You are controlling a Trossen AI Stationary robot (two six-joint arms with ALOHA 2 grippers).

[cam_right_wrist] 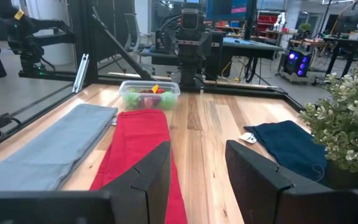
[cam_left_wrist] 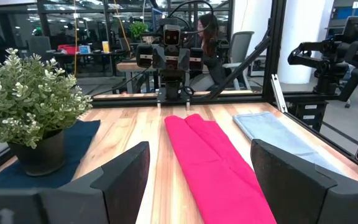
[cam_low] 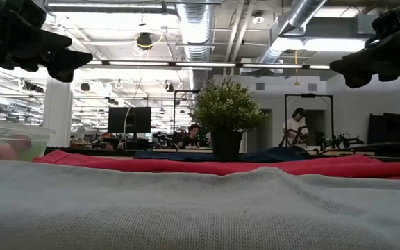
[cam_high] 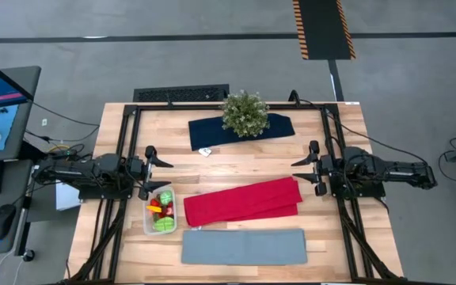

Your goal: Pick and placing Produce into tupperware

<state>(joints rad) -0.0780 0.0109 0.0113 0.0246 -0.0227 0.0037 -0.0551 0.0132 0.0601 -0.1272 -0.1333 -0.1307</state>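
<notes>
The clear tupperware [cam_high: 160, 211] sits near the table's left edge with toy produce [cam_high: 161, 209] inside: green, red and yellow pieces. It also shows in the right wrist view [cam_right_wrist: 149, 95] and at the low view's left edge [cam_low: 9, 141]. My left gripper [cam_high: 153, 172] hangs open above the table just beyond the tupperware's far end. My right gripper [cam_high: 308, 167] hangs open near the table's right side, by the red cloth's right end. Neither holds anything.
A red cloth [cam_high: 244, 202] lies mid-table, a grey mat [cam_high: 244, 246] along the near edge, a dark blue cloth [cam_high: 240, 131] with a potted plant [cam_high: 245, 114] at the far side. A small white tag [cam_high: 205, 151] lies near the blue cloth. People show in the room behind.
</notes>
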